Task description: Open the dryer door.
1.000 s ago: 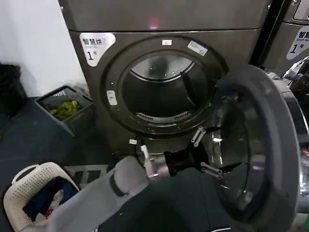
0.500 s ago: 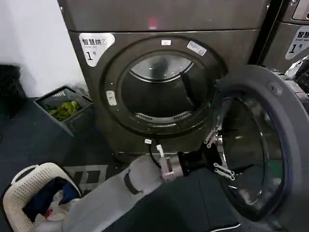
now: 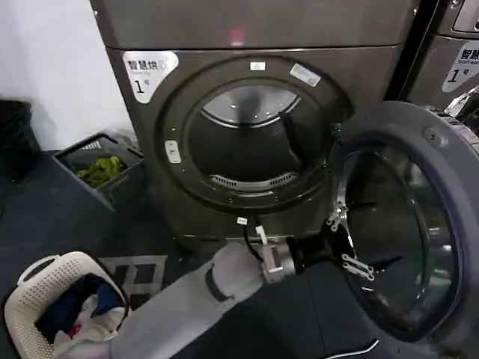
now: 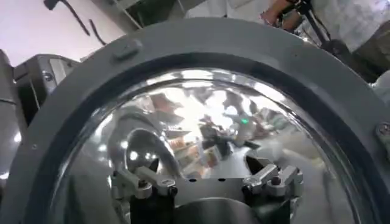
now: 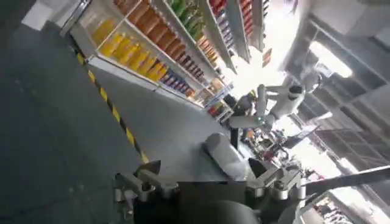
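1. The left gripper (image 3: pixel 346 243), fingers spread, reaches against the inner glass of the door (image 3: pixel 441 161); it has slid further right than a second ago.
2. The door has swung wider, standing right of the dryer (image 3: pixel 224 90).
3. The drum opening (image 3: pixel 251 146) gapes uncovered.
4. The right gripper (image 5: pixel 207 185) hangs spread, away from the dryer.
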